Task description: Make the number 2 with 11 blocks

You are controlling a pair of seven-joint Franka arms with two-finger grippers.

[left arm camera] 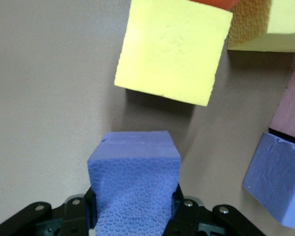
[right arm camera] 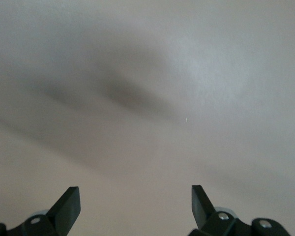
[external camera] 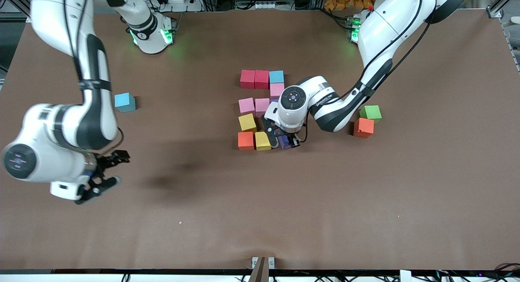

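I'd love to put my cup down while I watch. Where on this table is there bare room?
The broad strip of table along the front camera's edge is bare, nearer than the block figure. So is the stretch between that figure and the lone blue cube. It is crowded around the figure, where the left gripper holds a purple cube, and by the green and orange cubes.
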